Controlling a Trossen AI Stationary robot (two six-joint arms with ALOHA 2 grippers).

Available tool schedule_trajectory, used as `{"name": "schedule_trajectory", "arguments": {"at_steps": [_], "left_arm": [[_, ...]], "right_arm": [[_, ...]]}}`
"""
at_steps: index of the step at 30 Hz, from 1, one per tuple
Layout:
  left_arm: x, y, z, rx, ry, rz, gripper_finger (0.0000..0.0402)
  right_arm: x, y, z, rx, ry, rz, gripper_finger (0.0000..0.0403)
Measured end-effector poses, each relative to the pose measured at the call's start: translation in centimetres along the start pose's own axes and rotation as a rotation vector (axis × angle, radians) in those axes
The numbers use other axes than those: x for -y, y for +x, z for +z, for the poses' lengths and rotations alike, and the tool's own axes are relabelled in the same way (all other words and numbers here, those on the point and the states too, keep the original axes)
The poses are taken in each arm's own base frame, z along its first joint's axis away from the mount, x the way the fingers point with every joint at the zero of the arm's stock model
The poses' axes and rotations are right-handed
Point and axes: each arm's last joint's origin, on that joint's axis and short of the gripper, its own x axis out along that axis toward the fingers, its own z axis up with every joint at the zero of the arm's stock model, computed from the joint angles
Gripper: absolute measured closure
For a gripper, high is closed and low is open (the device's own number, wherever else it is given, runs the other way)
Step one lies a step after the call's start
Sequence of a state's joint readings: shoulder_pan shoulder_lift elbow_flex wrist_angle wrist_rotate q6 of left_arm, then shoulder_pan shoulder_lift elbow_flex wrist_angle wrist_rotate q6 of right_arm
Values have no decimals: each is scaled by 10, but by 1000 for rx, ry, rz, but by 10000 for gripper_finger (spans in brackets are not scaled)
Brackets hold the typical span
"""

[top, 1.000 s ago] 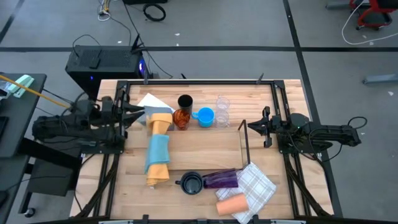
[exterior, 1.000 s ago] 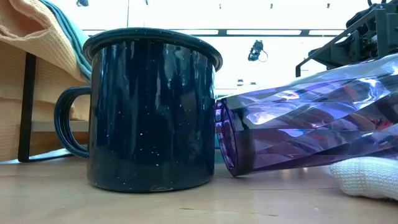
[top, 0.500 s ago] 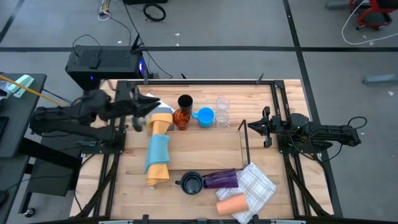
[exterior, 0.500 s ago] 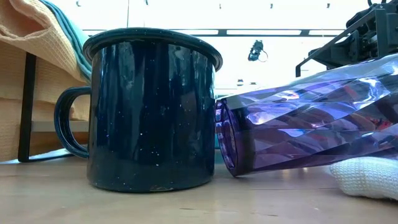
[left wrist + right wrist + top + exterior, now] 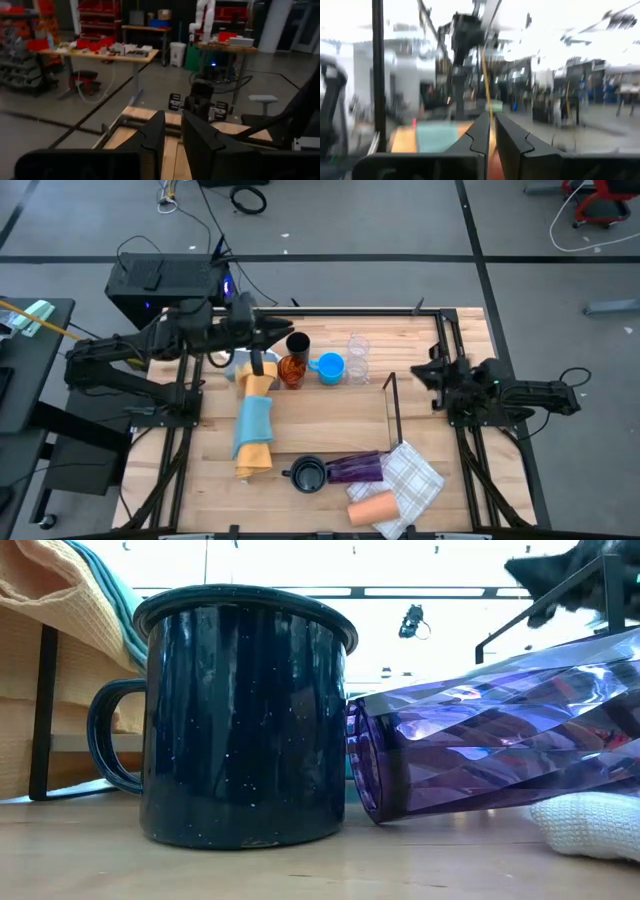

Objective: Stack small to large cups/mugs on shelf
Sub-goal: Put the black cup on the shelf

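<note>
At the table's far side stand a black cup (image 5: 297,343), an amber cup (image 5: 291,370), a bright blue cup (image 5: 331,368) and two clear glasses (image 5: 357,356). Near the front edge a dark handled mug (image 5: 308,476) (image 5: 245,715) stands upright, and a purple tumbler (image 5: 356,468) (image 5: 490,730) lies on its side against it. A peach cup (image 5: 372,508) lies beside them. The thin black shelf (image 5: 393,412) stands right of centre. My left gripper (image 5: 283,332) (image 5: 173,120) hovers high beside the black cup, a narrow gap between its fingers. My right gripper (image 5: 418,370) (image 5: 492,120) waits shut at the right.
A rolled yellow-and-blue cloth (image 5: 254,420) (image 5: 60,600) lies left of centre. A checked white cloth (image 5: 412,480) (image 5: 590,820) lies at the front right under the peach cup. The black table frame (image 5: 445,330) rims the wooden top. Bare wood shows between the cup row and the mug.
My left gripper has risen and swung out from the table's left edge toward the right, ending over the far side next to the black cup. My right gripper has tipped upward a little at its place on the right. No cup has moved.
</note>
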State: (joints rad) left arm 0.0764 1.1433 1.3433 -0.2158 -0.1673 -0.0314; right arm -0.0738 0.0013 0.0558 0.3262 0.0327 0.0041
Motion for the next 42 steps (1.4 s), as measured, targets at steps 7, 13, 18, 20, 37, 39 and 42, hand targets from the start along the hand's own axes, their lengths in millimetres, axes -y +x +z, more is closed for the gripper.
{"name": "schedule_trajectory", "arguments": {"at_steps": [7, 13, 18, 20, 37, 39, 42], "left_arm": [[2, -1, 45, 115, 100, -4, 334], [3, 0, 58, 24, 96, -16, 338], [3, 3, 62, -49, 51, -16, 345], [3, 3, 59, -86, 25, -14, 348], [13, 18, 27, -350, 73, -37, 349], [13, 18, 20, -414, 143, -49, 351], [13, 18, 19, -431, 230, -69, 354]], "right_arm": [[1, 8, 73, 139, -21, -53, 365], [0, 36, 141, 85, -44, -54, 365], [-2, 77, 189, -17, -44, -46, 365], [-2, 95, 205, -65, -37, -45, 365], [-8, 179, 271, -442, 72, -1, 365], [-8, 181, 273, -436, 97, 3, 365], [-8, 182, 275, -437, 123, 8, 365]]}}
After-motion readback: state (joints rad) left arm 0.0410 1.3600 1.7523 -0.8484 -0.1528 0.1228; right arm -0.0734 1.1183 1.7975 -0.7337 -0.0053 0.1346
